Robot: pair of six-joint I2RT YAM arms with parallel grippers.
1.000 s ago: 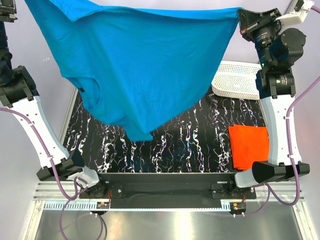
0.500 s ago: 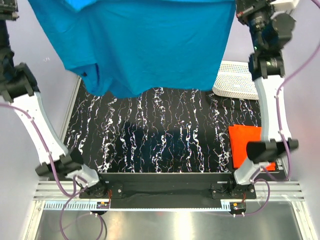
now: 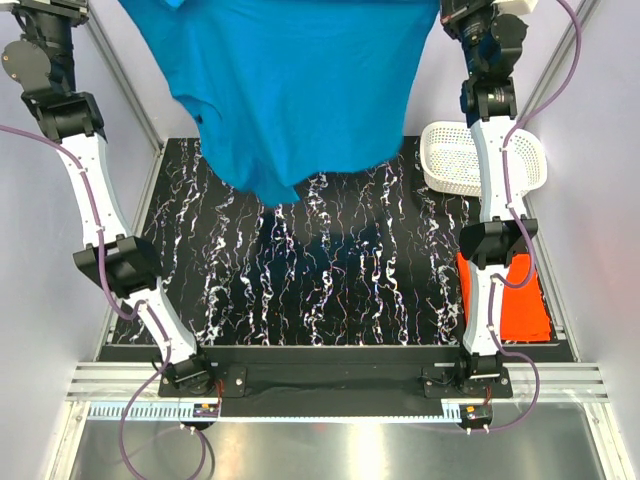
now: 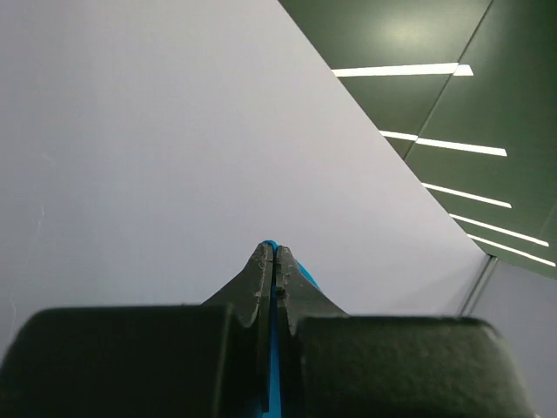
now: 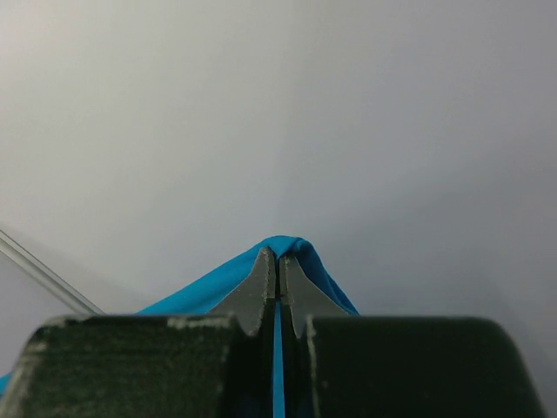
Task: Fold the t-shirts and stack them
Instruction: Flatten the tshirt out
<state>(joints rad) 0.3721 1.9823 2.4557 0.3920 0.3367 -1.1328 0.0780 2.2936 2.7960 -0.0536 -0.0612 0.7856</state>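
Held aloft, the blue t-shirt point(image 3: 290, 90) hangs spread above the black marbled table point(image 3: 330, 290), its top edge cut off by the overhead view and its lowest fold dangling over the far half. The left gripper point(image 4: 275, 261) and the right gripper point(image 5: 278, 266) are each pressed together on a pinch of blue cloth. The marbled surface shows bare across the middle and left. A folded orange-red t-shirt point(image 3: 530, 300) lies by the near right edge, partly behind the right arm. A white basket point(image 3: 438, 178) sits at the far right.
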